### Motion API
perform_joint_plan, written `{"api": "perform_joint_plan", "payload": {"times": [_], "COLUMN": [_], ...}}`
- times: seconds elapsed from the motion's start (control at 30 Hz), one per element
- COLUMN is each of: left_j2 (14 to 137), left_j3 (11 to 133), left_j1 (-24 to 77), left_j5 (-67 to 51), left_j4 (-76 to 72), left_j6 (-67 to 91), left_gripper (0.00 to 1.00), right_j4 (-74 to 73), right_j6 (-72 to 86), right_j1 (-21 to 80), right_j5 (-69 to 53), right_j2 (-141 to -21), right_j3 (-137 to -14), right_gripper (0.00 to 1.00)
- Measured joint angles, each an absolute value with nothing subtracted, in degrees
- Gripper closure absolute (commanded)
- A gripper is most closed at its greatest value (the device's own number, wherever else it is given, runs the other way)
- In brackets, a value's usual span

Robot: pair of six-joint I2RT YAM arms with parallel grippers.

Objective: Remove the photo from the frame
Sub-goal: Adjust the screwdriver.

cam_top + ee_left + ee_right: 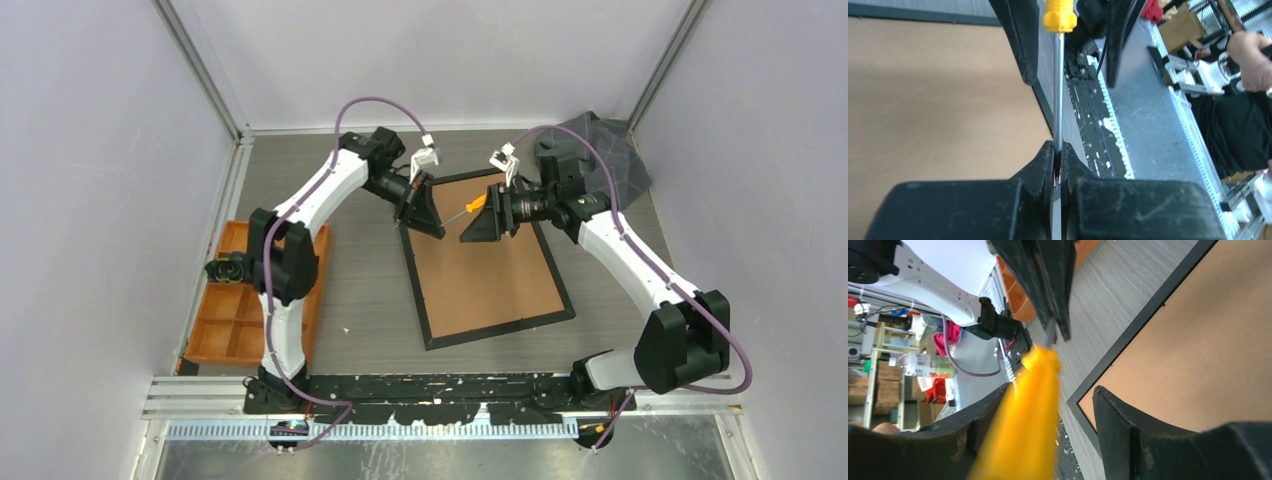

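The large, thin black-bordered picture frame (pixel 415 288) lies brown back up mid-counter, nearer the far edge; the photo is hidden, presumably underneath. The left gripper (pixel 1057 150) pinches the steel shaft of a yellow-handled screwdriver (pixel 475 204), and the right gripper (pixel 1050 390) gapes around its handle. If the left lets go too early, the screwdriver could drop.

The grey wood-grain bench (pixel 370 290) carries the frame (pixel 490 270), lying flat and brown back up, mid-bench. An orange compartment tray (pixel 215 335) lies along the left edge. A dark grey crumpled thing (pixel 600 150) fills the far right corner.
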State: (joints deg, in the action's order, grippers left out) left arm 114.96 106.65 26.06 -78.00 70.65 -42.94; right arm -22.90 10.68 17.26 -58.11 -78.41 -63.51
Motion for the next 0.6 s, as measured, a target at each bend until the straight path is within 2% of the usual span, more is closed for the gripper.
{"api": "perform_joint_plan", "payload": {"times": [0.23,0.6], "left_j2": [120.4,119.8], "left_j3": [104.0,101.9], "left_j1": [27.3,27.9], "left_j5": [-75.4,-72.5], "left_j4": [84.3,88.2], "left_j6": [-58.9,-57.9], "left_gripper": [1.0,1.0], "right_j4": [-26.5,-31.3], "right_j6": [10.2,5.4], "right_j1": [17.3,16.8], "right_j5": [-58.3,-52.8], "right_j2": [-79.5,-79.9], "right_j3": [-65.8,-67.4], "right_gripper": [0.35,0.36]}}
